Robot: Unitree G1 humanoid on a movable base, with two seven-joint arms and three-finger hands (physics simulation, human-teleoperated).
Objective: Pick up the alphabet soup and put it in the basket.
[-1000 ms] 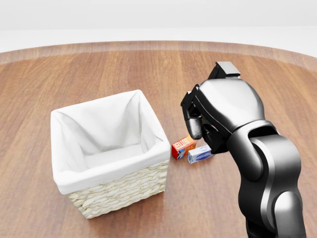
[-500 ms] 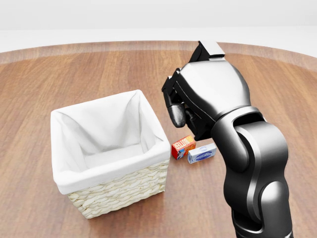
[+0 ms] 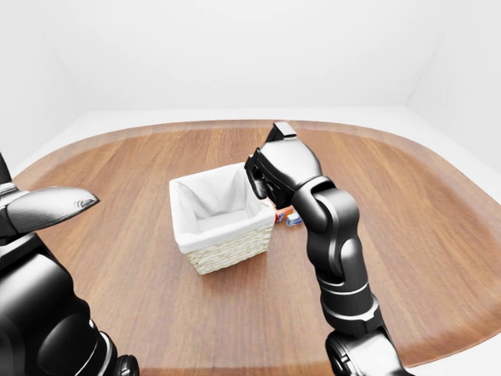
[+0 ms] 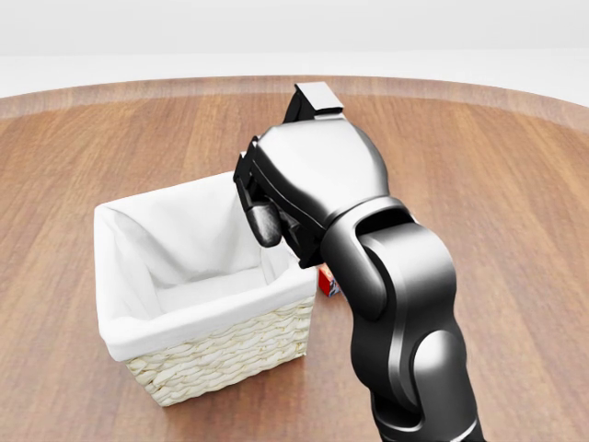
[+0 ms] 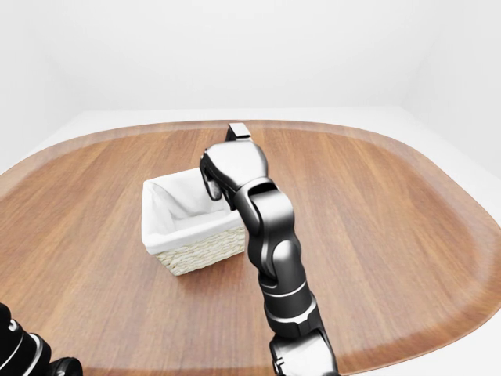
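— Where is the robot's right hand (image 4: 276,207)?

— It hangs over the right edge of the white-lined woven wicker basket (image 4: 216,354), which stands on the round brown wooden table (image 4: 110,147). The dark fingers (image 4: 265,224) curl inward under the glossy grey palm, but whether they hold anything cannot be told.

— And the alphabet soup?

— It does not show as a can in any view; it may be hidden inside the curled hand, but that cannot be told. Just right of the basket lie a small orange-red box (image 3: 282,211) and a small blue-and-white box (image 3: 294,220), side by side on the table.

— The other hand?

— The left hand (image 3: 47,210) is raised at the left edge of the left-eye view, well apart from the basket, its grip unclear.
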